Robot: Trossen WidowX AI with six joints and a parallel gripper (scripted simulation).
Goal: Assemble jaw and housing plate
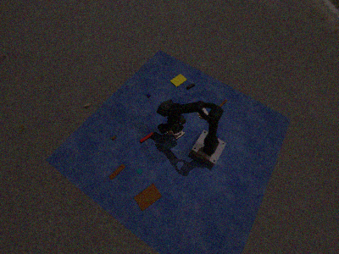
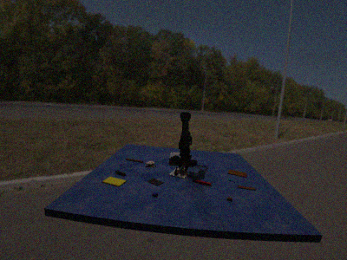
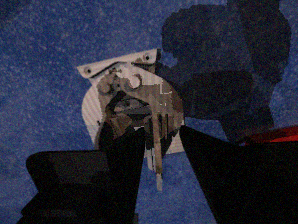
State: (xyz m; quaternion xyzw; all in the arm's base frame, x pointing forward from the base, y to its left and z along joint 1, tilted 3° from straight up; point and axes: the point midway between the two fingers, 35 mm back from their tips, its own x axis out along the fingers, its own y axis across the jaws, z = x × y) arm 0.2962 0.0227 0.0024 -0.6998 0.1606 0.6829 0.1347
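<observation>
My gripper (image 3: 162, 130) (image 1: 171, 131) is shut on a grey-brown jaw (image 3: 159, 167), whose long thin part shows between and beyond the fingertips. It is low over the pale round base (image 1: 180, 135), which has a bracket (image 3: 116, 59) with two screw holes at its far side. Two round knobs or pin tops show near the bracket, and another brownish jaw piece (image 3: 117, 125) lies left of centre. Overlap and shadow hide whether the held jaw is on its pin or its teeth mesh. A small whitish part (image 2: 150, 165), possibly the housing plate, lies apart near the arm.
A red bar (image 1: 147, 137) (image 2: 202, 183) (image 3: 275, 135) lies beside the base. A yellow square (image 1: 178, 80) (image 2: 114, 181), a dark block (image 1: 191, 86) (image 2: 120, 173), an orange plate (image 1: 147, 196) (image 2: 238, 173) and an orange bar (image 1: 117, 171) (image 2: 246, 188) lie farther off on the blue mat.
</observation>
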